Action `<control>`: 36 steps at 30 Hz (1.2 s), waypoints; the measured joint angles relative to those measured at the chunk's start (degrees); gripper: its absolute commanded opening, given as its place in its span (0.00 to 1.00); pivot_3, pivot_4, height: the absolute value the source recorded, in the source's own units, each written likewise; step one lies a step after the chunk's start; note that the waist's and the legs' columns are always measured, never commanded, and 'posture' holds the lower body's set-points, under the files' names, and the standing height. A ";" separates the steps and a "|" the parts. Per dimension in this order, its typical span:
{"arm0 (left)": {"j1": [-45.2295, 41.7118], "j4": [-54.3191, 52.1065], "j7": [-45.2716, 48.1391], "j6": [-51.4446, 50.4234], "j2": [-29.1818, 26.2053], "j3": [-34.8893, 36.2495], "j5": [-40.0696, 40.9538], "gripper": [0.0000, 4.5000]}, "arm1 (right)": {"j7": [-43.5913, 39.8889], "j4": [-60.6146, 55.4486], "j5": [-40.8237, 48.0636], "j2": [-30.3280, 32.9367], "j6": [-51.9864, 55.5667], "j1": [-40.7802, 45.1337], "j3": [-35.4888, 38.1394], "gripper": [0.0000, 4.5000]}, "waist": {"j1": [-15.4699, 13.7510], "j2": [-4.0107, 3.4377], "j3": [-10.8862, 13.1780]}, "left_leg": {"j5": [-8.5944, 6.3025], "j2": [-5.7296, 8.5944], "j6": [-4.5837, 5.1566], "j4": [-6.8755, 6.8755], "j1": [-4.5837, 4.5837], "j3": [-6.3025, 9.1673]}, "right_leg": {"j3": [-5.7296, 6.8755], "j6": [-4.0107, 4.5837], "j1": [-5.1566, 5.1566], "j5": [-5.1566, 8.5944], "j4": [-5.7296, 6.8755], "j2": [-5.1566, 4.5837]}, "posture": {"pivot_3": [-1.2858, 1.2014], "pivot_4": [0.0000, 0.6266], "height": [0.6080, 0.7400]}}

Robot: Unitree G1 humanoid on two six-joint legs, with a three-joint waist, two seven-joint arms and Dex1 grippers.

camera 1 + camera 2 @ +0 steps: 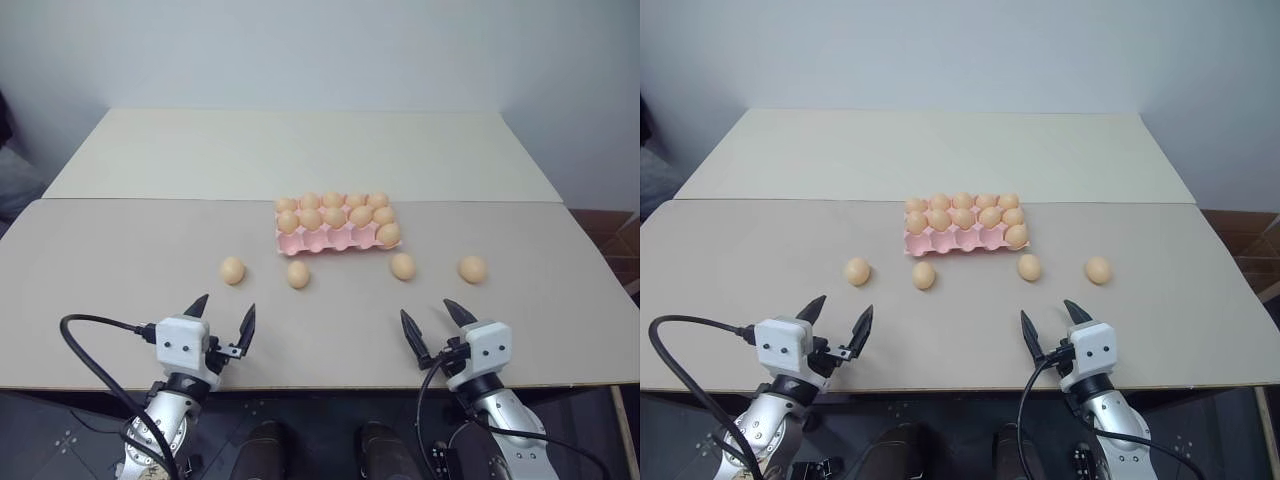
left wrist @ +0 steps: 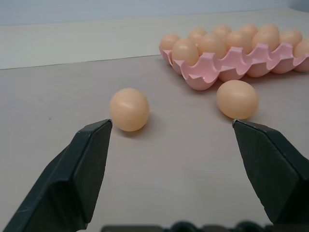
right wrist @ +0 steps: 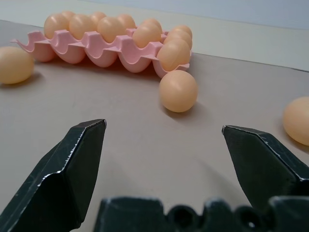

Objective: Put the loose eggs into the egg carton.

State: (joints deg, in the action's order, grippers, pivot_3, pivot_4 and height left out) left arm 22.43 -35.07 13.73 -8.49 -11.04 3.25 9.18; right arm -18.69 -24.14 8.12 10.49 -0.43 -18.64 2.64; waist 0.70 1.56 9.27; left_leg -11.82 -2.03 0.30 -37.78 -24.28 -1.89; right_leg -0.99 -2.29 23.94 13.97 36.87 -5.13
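Note:
The pink egg carton lies at mid-table with several eggs in its far cups; the near row is empty but for its right-hand cup. Several loose eggs lie in a row in front of it: one at the left, one beside it, one right of centre, one at the far right. My left gripper hovers open near the table's front edge, short of the left egg. My right gripper is open too, short of the egg right of centre.
A second, paler table butts against the far side of the grey one. Black cables loop from both wrists below the front edge. A brown box stands off the right end.

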 measured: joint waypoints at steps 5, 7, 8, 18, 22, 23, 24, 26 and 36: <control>0.61 0.02 0.64 1.05 -0.67 -0.32 -0.72 0.96 | -0.01 0.00 0.00 0.01 0.00 -0.06 0.00 1.00 | 0.00 0.00 0.00 | 0.00 0.00 0.00 0.00 0.00 0.00 | 0.00 0.01 0.00 -0.01 0.00 0.00 | 0.52 0.24 1.00; 0.90 0.02 0.86 0.95 -1.03 -0.31 -0.78 0.96 | -0.10 0.00 0.03 0.05 0.00 -0.31 0.00 1.00 | 0.01 0.00 0.00 | 0.00 0.00 0.00 0.00 0.00 0.00 | 0.00 0.01 0.00 0.00 0.00 0.00 | 0.52 0.24 1.00; 1.02 0.02 0.96 0.87 -1.14 -0.32 -0.77 0.96 | -0.19 0.00 0.07 0.10 0.00 -0.51 0.00 1.00 | 0.01 0.00 0.00 | 0.00 0.00 0.00 0.00 0.00 0.00 | 0.00 0.01 0.00 0.00 0.00 0.00 | 0.52 0.24 1.00; 0.65 0.02 5.14 -1.44 -5.59 -2.60 -0.35 0.96 | 0.28 -2.59 2.24 1.10 2.85 -1.53 0.62 1.00 | -0.01 -0.03 -0.02 | 0.00 -0.01 0.00 0.00 0.00 0.00 | 0.00 0.03 0.02 0.00 0.06 0.01 | 0.52 0.24 1.00; -1.44 0.03 7.88 -1.30 -8.03 -2.82 0.00 0.96 | 2.02 -8.01 2.75 0.72 5.41 -4.38 0.57 1.00 | -0.12 -0.04 -0.05 | 0.00 0.01 0.00 -0.01 0.01 0.00 | 0.01 0.02 -0.01 0.01 0.05 -0.03 | 0.52 0.24 1.00; -2.32 0.04 8.32 -1.33 -8.62 -2.80 0.01 0.96 | 2.12 -8.76 2.60 0.80 5.41 -5.02 0.52 1.00 | -0.16 -0.04 -0.08 | 0.00 0.01 0.00 -0.02 0.03 0.00 | 0.01 0.02 -0.01 0.01 0.04 -0.03 | 0.52 0.24 1.00; -3.27 0.06 8.87 -1.50 -9.23 -2.82 0.03 0.96 | 2.38 -9.39 2.22 0.83 5.40 -5.56 0.51 1.00 | -0.14 -0.05 -0.10 | 0.00 0.01 0.00 -0.02 0.04 0.00 | 0.01 0.02 -0.03 0.02 0.04 -0.03 | 0.52 0.24 1.00; -6.57 0.53 12.54 -1.84 -12.26 -3.29 1.26 0.96 | 3.57 -11.13 2.14 0.69 6.35 -6.05 0.74 1.00 | -0.19 -0.05 -0.11 | 0.01 -0.01 -0.01 -0.03 0.06 -0.01 | 0.01 0.04 -0.01 0.03 0.07 0.00 | 0.52 0.24 1.00; -21.88 2.77 29.07 -9.61 -23.72 -5.31 11.40 0.96 | 11.47 -19.42 10.28 6.48 33.53 8.71 10.66 1.00 | -0.02 -0.07 -0.17 | 0.02 0.04 0.00 -0.03 0.04 0.00 | -0.02 0.01 -0.03 -0.04 0.13 0.02 | 0.52 0.24 1.00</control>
State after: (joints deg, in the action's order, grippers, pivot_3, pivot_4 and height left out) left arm 0.55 -32.30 42.80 -18.11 -34.76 -2.06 20.58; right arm -7.22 -43.56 18.40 16.98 33.10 -9.93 13.30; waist 0.68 1.49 9.11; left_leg -11.81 -1.99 0.30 -37.81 -24.24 -1.89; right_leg -1.01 -2.28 23.91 13.93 37.00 -5.11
